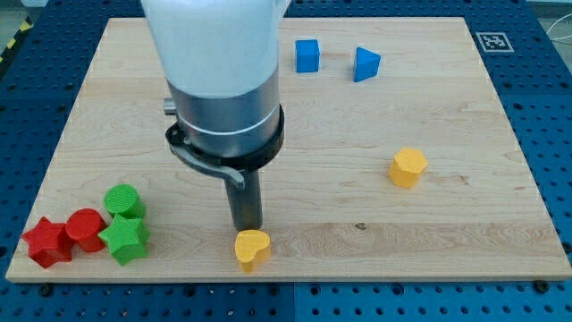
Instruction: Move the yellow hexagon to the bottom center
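Note:
The yellow hexagon lies on the wooden board at the view's right, a little below mid height. My tip is at the bottom centre of the board, far to the left of the hexagon. It stands just above a yellow heart-shaped block, touching it or nearly so. The arm's white and grey body rises above the tip and hides part of the board behind it.
A blue cube and a blue triangle lie near the view's top. At the bottom left sit a red star, a red cylinder-like block, a green cylinder and a green star.

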Available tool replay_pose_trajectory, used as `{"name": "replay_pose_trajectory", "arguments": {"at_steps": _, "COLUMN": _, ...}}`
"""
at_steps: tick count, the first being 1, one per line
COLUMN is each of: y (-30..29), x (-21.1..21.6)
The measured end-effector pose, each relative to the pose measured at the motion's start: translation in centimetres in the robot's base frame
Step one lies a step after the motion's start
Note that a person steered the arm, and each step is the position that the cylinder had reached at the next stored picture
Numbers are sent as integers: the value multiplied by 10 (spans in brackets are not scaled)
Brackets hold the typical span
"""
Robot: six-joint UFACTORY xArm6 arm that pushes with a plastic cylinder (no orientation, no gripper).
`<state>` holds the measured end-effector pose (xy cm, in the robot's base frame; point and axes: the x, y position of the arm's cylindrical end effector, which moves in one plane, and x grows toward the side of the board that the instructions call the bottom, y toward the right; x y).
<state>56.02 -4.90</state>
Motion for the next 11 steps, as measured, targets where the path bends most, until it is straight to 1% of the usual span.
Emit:
{"name": "replay_pose_trajectory", "arguments": {"at_steps": 1, "y": 0, "x": -74}}
{"name": "replay_pose_trajectory", "arguments": {"at_steps": 2, "y": 24, "x": -160}}
{"name": "replay_pose_trajectory", "arguments": {"at_steps": 3, "y": 90, "x": -185}}
{"name": "replay_pose_trajectory", "arguments": {"at_steps": 4, "y": 160, "x": -193}}
{"name": "replay_pose_trajectory", "arguments": {"at_steps": 5, "y": 198, "x": -188}}
{"name": "replay_pose_trajectory", "arguments": {"at_steps": 6, "y": 212, "x": -176}}
{"name": "replay_pose_trajectory", "arguments": {"at_steps": 7, "y": 236, "x": -151}}
{"name": "replay_pose_trajectory", "arguments": {"at_steps": 9, "y": 226, "x": -89}}
{"name": "replay_pose_trajectory", "arguments": {"at_steps": 11, "y": 203, "x": -74}}
